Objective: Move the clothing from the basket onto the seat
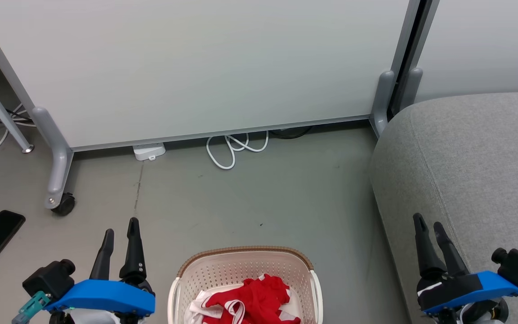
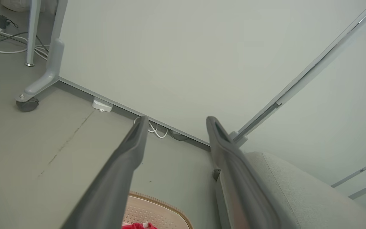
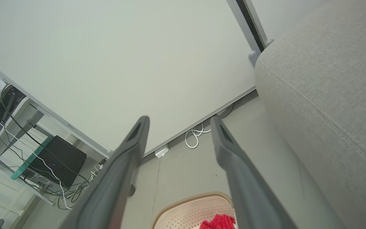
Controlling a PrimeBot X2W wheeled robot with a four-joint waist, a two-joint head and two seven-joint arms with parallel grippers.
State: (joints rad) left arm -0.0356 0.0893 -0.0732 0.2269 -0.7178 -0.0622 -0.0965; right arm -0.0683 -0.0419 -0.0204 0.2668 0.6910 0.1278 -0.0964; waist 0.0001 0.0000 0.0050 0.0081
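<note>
The red clothing [image 1: 250, 299] lies bunched inside the basket [image 1: 245, 250] on the floor [image 1: 259, 198], near centre, with the grey seat [image 1: 475, 171] to its right. The left claw [image 1: 121, 227] and right claw [image 1: 427, 221] hover on either side, both spread wide and empty.

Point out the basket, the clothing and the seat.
basket [image 1: 245, 249]: head view, brown far rim.
clothing [image 1: 259, 294]: head view, middle of the red heap.
seat [image 1: 479, 157]: head view, grey top surface.

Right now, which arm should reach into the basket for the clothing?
Probably left: the left fingers, open, hover just beside the basket; the right fingers are farther off, by the seat.
</note>
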